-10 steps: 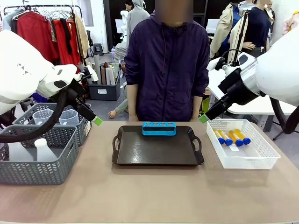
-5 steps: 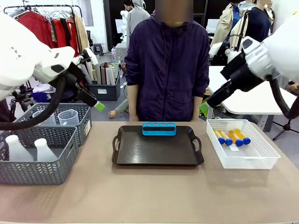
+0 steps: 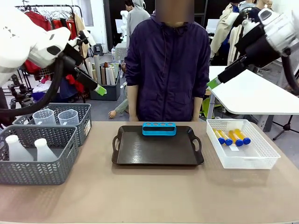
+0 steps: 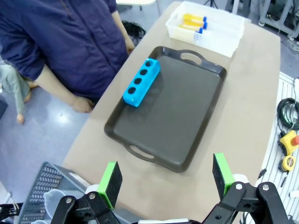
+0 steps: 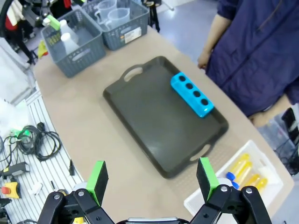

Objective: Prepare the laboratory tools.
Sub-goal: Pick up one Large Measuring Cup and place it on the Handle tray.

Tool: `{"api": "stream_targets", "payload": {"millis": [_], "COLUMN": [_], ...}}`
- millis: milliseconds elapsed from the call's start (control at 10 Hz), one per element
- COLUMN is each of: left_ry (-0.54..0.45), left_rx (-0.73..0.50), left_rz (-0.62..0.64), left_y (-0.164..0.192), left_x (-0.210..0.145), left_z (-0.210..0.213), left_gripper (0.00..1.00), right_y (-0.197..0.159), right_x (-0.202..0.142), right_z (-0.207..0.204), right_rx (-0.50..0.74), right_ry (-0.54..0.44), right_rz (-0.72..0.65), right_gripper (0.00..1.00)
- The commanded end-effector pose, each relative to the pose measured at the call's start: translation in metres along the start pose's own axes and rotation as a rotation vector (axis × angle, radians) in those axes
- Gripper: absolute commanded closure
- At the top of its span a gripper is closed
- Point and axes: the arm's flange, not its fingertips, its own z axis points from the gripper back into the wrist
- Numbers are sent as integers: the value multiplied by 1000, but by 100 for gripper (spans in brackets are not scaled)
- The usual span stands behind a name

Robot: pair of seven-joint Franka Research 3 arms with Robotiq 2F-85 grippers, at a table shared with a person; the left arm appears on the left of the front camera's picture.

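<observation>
Amber blue-capped test tubes lie in the white basket at counter right; light, slick, likely to roll: I'd pinch one mid-barrel. My left tool and right tool hang wide open, empty, above.

Left hand and right hand both higher up than before.

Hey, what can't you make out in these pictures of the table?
Front view: the wall of the grey basket hides the lower parts of the two flasks.
Front view: markings on the jugs are too small to read.
Right wrist view: the test tubes are small and blurred, so their count is unclear there.
</observation>
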Motion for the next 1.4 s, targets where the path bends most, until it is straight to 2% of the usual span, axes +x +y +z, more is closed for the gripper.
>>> {"api": "stream_targets", "payload": {"millis": [0, 500, 600, 1300], "left_ry": [-47, -38, -22, -22], "left_rx": [-31, -50, -20, -20], "left_rz": [-22, -30, -13, -13], "left_y": [14, 25, 18, 18], "left_x": [4, 13, 13, 13], "left_z": [12, 23, 24, 24], "left_gripper": [0, 0, 0, 0], "right_y": [-16, -32, -23, -23], "right_x": [3, 3, 1, 1], "right_z": [13, 14, 19, 19], "right_rx": [18, 17, -21, -21], "right_ry": [-32, -3, 1, 1], "right_rz": [13, -18, -28, -28], "right_gripper": [0, 0, 0, 0]}}
